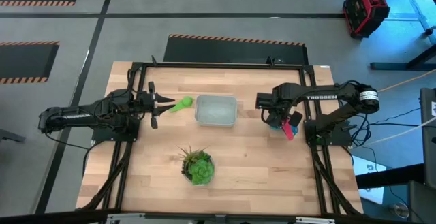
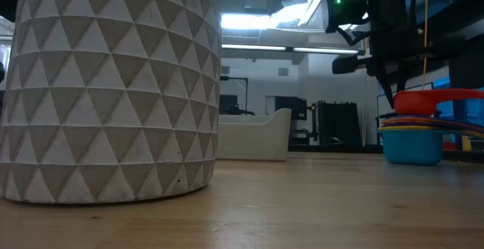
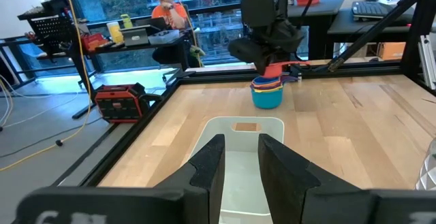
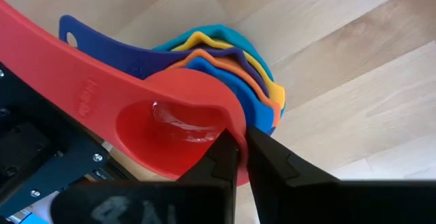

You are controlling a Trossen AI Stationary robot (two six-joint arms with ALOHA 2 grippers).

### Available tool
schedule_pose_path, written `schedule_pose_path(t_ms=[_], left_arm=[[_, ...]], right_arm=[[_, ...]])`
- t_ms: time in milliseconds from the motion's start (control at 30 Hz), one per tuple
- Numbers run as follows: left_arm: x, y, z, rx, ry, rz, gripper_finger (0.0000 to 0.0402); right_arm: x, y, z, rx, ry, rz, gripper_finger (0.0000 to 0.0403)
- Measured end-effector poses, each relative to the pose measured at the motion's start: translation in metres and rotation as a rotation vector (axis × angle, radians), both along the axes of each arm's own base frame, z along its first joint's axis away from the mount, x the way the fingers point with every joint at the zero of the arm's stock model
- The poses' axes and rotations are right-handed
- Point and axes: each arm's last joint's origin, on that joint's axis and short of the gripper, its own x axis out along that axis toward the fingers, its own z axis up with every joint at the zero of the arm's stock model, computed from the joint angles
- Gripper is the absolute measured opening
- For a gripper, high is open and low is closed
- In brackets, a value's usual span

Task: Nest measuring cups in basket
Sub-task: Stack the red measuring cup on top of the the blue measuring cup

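A stack of nested measuring cups (image 1: 290, 126) stands on the table right of the basket (image 1: 216, 110), a blue cup (image 2: 412, 147) at its bottom and a red cup (image 4: 163, 125) just above the stack. My right gripper (image 4: 242, 149) points down over the stack, shut on the red cup. A green measuring cup (image 1: 180, 104) lies between the basket's left end and my left gripper (image 1: 158, 105). That gripper (image 3: 242, 173) points level toward the basket (image 3: 238, 152), open with nothing between its fingers. The green cup is hidden in the left wrist view. My right gripper pinches the red cup's bowl rim (image 4: 235, 130) between its two fingers, on the side away from the handle, one finger inside the bowl and one outside. The fingers come from above, pointing down. The red cup is held just above the stack, which rests on the table.
A potted plant (image 1: 197, 167) in a white patterned pot (image 2: 106, 90) stands near the table's front edge, in front of the basket. A black frame (image 1: 218, 66) borders the tabletop. Bare wood lies between the plant and the stack.
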Motion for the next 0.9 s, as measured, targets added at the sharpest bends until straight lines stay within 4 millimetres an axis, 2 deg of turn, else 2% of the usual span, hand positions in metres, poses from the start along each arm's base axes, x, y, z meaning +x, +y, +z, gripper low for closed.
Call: schedule_pose_path(t_ms=[400, 900], left_arm=[[0.0, 0.0, 0.0, 0.0, 0.0, 0.0, 0.0082], [0.0, 0.0, 0.0, 0.0, 0.0, 0.0, 0.0082]], right_arm=[[-0.0008, -0.005, 0.0, -0.014, -0.007, -0.101, 0.003], [-0.0001, -0.0046, 0.0, 0.003, -0.017, -0.103, 0.003]])
